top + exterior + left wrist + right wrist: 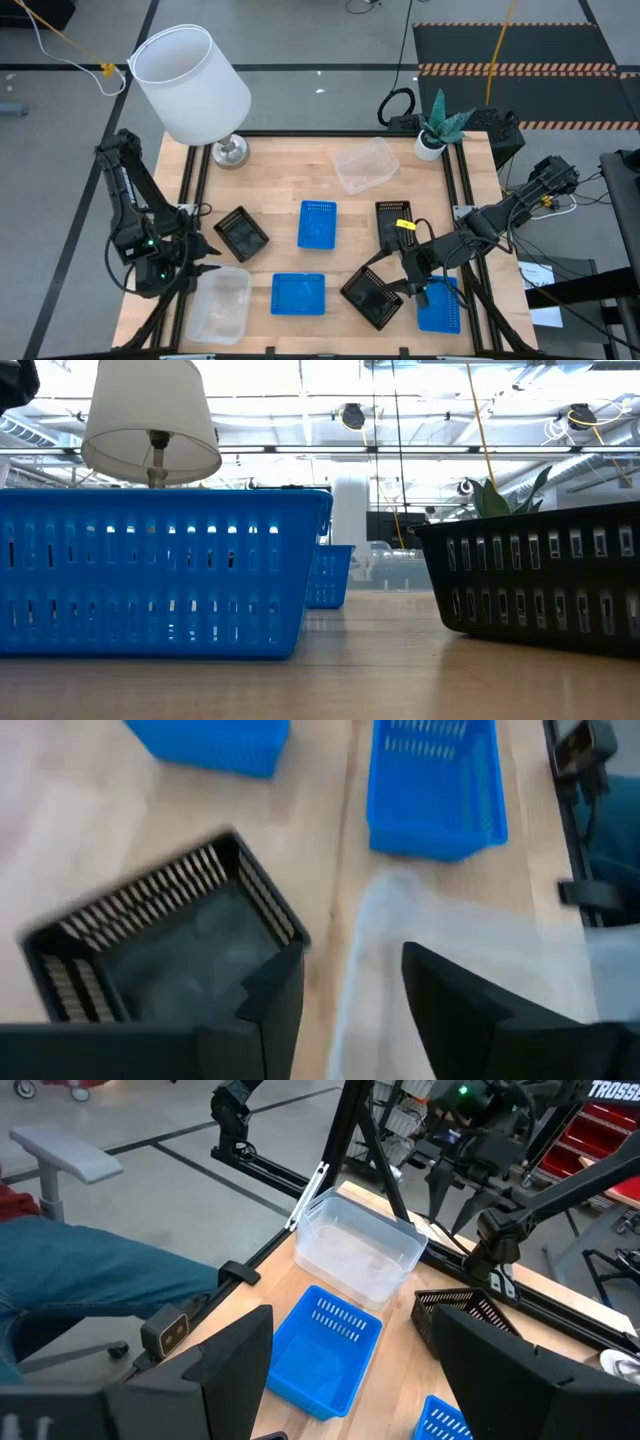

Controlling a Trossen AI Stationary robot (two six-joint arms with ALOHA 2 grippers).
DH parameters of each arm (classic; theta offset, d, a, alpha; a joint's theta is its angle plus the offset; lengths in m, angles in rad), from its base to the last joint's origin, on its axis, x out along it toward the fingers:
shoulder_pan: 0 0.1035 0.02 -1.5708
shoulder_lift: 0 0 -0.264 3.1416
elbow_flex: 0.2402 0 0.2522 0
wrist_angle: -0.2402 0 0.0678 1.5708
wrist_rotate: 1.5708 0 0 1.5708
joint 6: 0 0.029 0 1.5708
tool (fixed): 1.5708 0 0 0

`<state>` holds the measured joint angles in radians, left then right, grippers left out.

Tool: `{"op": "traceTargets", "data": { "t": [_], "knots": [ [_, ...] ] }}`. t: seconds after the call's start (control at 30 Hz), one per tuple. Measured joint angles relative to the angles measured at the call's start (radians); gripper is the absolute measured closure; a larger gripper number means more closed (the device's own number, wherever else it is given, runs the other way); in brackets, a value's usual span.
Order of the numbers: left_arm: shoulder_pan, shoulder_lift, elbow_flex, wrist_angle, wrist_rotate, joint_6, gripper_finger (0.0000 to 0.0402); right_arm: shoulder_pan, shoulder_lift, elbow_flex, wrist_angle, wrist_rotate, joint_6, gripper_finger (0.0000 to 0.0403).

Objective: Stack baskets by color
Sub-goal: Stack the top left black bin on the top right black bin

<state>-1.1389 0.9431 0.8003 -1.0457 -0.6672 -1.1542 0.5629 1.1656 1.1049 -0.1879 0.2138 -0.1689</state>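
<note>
My left gripper hangs open at the near left, over the far edge of a clear basket that rests on the table. A black basket sits just beyond that gripper. My right gripper hovers open at the near right, between a black basket and a blue basket, with nothing between its fingers. Two more blue baskets lie mid-table, a third black one stands right of centre, and another clear one lies at the far side.
A white lamp stands at the far left corner and a potted plant at the far right. Dark rails frame the tabletop. A person's legs show beyond the table's near-left side in the right wrist view.
</note>
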Motion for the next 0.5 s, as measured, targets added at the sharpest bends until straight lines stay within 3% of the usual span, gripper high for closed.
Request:
{"op": "traceTargets", "data": {
  "t": [0.27,0.5],
  "knots": [
    [0.179,0.000,0.109,0.001,-0.150,0.257,0.0277,0.000,0.000,0.000,-0.003,0.078,0.026,0.0138],
    [0.356,0.000,0.159,0.059,-0.190,0.426,0.0286,0.000,0.000,0.000,-0.005,0.078,0.026,0.0138]
  ]
}}
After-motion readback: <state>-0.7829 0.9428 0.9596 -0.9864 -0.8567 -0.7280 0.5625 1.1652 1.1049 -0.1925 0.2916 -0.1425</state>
